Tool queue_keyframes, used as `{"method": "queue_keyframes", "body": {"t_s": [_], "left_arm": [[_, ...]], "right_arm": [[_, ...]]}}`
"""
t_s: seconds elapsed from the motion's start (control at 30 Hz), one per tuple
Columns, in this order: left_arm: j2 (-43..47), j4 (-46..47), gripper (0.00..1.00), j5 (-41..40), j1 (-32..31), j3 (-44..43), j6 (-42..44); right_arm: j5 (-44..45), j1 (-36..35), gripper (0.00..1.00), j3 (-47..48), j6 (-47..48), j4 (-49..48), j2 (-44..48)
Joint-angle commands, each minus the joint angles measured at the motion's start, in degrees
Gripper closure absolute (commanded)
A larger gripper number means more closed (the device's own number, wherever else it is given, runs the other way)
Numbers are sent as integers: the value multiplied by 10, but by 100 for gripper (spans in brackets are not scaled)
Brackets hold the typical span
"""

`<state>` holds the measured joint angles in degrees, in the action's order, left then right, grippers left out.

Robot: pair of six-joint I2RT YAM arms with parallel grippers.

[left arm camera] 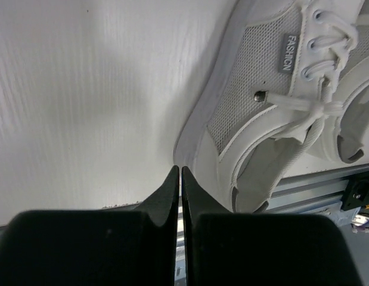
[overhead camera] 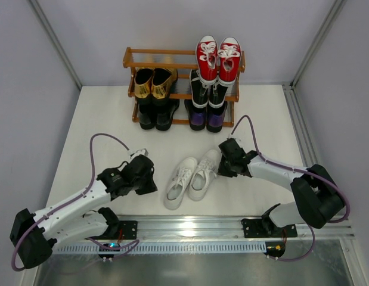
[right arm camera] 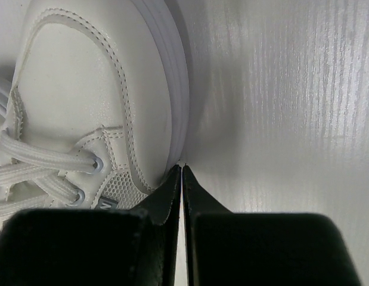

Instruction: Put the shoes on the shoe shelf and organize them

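Observation:
A pair of white sneakers lies side by side on the table between my two grippers. My left gripper is shut and empty just left of the pair; in its wrist view its tips sit beside the left sneaker's sole. My right gripper is also shut, and its tips touch the toe sole of the right sneaker. The shoe shelf at the back holds gold loafers, black dress shoes, red sneakers, black-and-white sneakers and purple loafers.
A metal rail with both arm bases runs along the near edge. Grey walls close in the table on the left, right and back. Purple cables loop off each arm.

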<state>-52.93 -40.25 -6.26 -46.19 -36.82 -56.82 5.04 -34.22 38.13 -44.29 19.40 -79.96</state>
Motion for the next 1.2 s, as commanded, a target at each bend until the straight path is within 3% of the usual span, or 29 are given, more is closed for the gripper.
{"method": "queue_keyframes", "body": {"t_s": [0.0,0.17,0.3,0.4,0.87,1.17], "left_arm": [[-8,-40,100,-2,-24,-1,-29],[-23,-23,100,40,-73,11,-72],[-46,-3,100,48,-164,18,-120],[-54,10,100,42,-181,26,-134],[-205,82,100,-38,-164,-69,-67],[-163,39,100,-73,-100,-87,-17]], "right_arm": [[-8,-12,96,4,-15,-10,17],[-4,-12,96,0,-18,-9,17],[-2,-12,96,1,-18,-6,17],[0,-12,96,0,-17,-6,17],[15,-12,96,-1,-16,13,33],[33,-12,96,2,-17,28,36]]}}
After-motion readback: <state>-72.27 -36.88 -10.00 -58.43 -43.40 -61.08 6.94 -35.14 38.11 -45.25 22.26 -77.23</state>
